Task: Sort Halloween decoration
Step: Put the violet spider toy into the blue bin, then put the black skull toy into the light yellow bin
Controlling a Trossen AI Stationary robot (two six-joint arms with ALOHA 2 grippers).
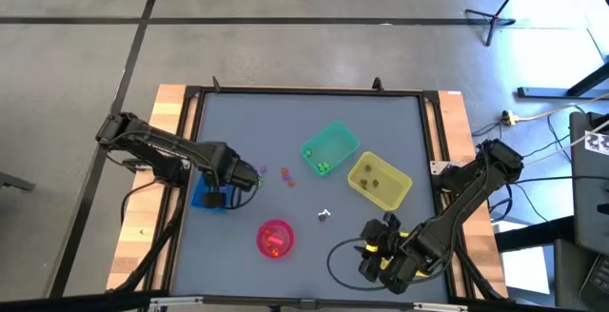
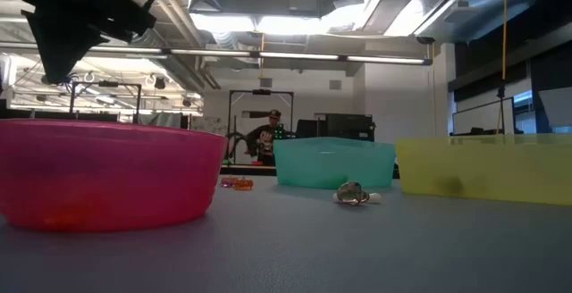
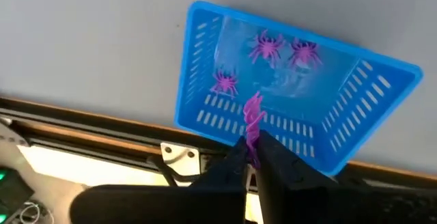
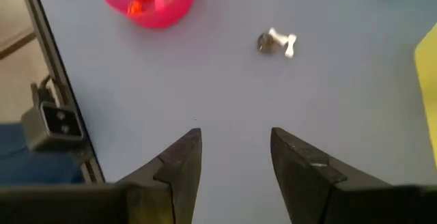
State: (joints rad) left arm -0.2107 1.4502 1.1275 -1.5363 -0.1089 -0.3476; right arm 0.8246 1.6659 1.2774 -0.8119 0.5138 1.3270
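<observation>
While my left gripper point(image 3: 251, 157) pinches a purple trinket point(image 3: 253, 118) directly above the blue bin point(image 3: 205, 60), I need only release downward; right gripper point(image 4: 232, 156) waits spread.

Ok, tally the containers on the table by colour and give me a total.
Blue basket: 1
Green bin: 1
Yellow bin: 1
Pink bowl: 1
Total: 4
</observation>
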